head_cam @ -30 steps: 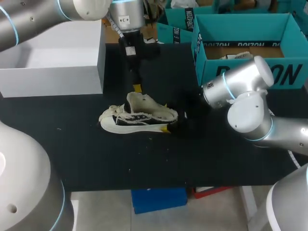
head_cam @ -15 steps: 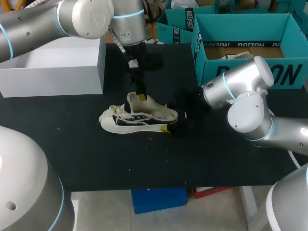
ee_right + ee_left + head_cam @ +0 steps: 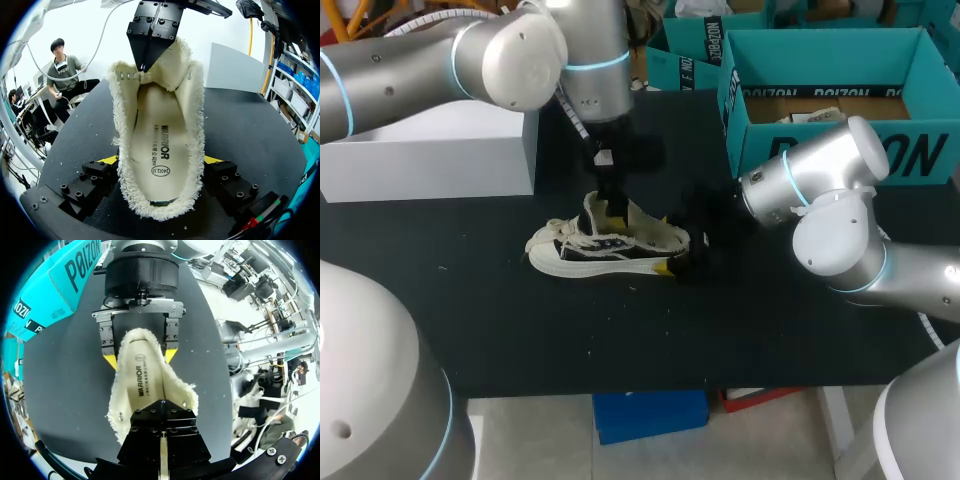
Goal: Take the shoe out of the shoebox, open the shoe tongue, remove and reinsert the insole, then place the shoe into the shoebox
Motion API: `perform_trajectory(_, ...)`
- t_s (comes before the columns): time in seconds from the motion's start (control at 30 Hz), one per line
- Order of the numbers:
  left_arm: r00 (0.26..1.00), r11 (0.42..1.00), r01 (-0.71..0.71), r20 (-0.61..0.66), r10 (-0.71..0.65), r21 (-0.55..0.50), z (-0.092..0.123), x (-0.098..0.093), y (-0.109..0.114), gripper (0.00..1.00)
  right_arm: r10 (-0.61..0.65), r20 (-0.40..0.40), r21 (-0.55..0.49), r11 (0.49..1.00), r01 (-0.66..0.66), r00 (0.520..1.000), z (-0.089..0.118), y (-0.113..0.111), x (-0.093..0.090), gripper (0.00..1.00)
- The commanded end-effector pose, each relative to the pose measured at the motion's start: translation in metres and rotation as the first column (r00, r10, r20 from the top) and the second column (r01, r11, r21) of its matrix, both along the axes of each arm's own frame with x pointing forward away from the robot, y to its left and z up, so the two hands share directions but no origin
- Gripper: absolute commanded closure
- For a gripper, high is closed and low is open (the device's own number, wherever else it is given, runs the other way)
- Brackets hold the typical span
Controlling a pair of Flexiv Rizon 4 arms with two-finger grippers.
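Observation:
A cream shoe (image 3: 610,245) with a black side lies on the black table, toe toward the left. Its insole (image 3: 159,145) shows inside the fuzzy opening. My right gripper (image 3: 666,243) has one yellow-tipped finger on each side of the heel and holds the shoe (image 3: 195,125). My left gripper (image 3: 616,207) comes down from above, shut, its tips touching the tongue at the front of the opening (image 3: 161,407). I cannot see anything pinched between them. The white shoebox (image 3: 430,140) stands open at the back left.
Teal cardboard boxes (image 3: 820,100) stand at the back right, close behind my right arm. The black table (image 3: 620,340) reaches well in front of the shoe. Small white crumbs lie on it.
My left gripper has come down and slightly right, from above the shoe to its tongue. The shoe and the right arm have not moved.

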State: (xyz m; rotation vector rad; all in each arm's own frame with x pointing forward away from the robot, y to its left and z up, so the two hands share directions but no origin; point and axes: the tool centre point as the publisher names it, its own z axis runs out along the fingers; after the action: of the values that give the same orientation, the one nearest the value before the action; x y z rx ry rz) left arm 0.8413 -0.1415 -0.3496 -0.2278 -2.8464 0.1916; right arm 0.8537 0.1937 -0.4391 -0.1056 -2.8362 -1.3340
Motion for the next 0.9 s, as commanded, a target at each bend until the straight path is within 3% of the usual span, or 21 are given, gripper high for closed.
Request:
perform_trajectory(0.03,1.0,1.0,0.005,-0.012,-0.005,0.014,-0.012,0.006,-0.008,1.0,-0.001,0.0,-0.002,1.0,0.001,1.0,-0.003,0.002,0.0,1.0)
perform_trajectory(0.47,0.998,1.0,-0.005,-0.063,0.007,0.03,-0.037,0.003,-0.004,1.0,-0.001,0.0,-0.002,1.0,0.001,1.0,-0.003,0.002,0.0,1.0)
perform_trajectory(0.9,0.997,0.999,-0.014,-0.078,0.018,0.049,-0.058,-0.016,0.005,1.0,-0.001,0.0,-0.002,1.0,0.001,1.0,-0.003,0.002,0.0,1.0)
